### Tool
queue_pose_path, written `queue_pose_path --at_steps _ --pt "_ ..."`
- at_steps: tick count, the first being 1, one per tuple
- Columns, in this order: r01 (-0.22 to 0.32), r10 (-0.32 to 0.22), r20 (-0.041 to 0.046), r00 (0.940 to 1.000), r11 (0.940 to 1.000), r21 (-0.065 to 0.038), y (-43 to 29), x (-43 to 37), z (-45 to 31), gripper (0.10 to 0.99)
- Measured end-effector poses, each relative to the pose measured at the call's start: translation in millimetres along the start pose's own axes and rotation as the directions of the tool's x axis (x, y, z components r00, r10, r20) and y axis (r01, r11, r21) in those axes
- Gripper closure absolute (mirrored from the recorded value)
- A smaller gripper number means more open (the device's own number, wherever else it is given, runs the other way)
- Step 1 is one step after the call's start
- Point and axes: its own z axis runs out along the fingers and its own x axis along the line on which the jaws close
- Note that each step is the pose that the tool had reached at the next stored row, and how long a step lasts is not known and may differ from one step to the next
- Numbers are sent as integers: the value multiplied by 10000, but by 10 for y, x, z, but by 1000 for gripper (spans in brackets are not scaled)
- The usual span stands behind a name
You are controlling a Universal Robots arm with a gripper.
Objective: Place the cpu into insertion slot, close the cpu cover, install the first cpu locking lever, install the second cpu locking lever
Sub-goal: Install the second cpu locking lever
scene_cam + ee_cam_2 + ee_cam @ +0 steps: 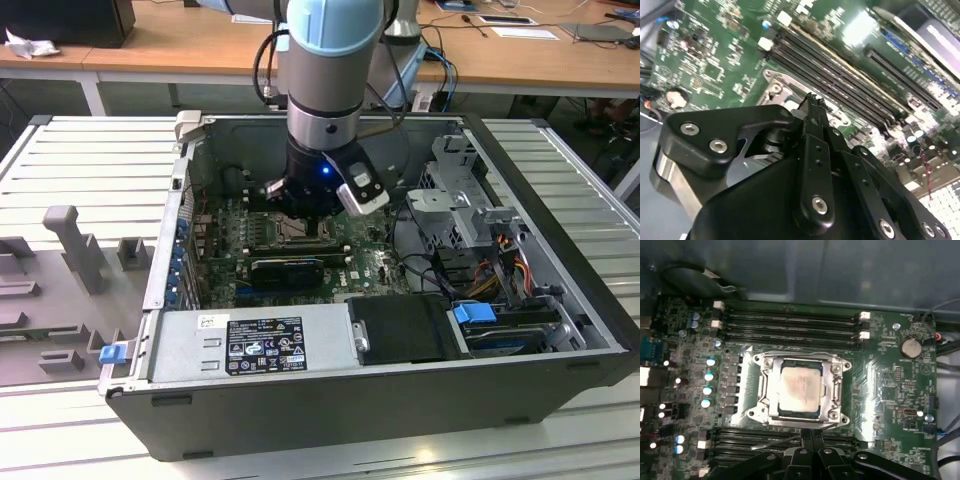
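The open computer case (560, 250) lies on a slatted table (80, 160), its green motherboard (890, 385) facing up. The arm's gripper (810, 436) reaches down inside, fingers (812, 112) pressed together, holding nothing, just beside the socket (756, 385). The cover (832, 385) lies closed around the chip (799, 387) seated there.

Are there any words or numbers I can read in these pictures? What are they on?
Black label on the power supply: white print, too small to read.
Small white sticker beside it: too small to read.
Green motherboard: white markings, too blurred to read.
cpu top: no writing I can make out.
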Motion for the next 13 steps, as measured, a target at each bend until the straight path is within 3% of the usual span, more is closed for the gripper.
queue_pose_path --at_steps 7,10,13 --pt "51 -51 -4 10000 10000 -48 -1 272 8 980" --pt "123 -123 -9 9999 9999 -105 -6 327 44 980" --pt "196 -196 -18 9998 9997 -123 -15 333 109 980"
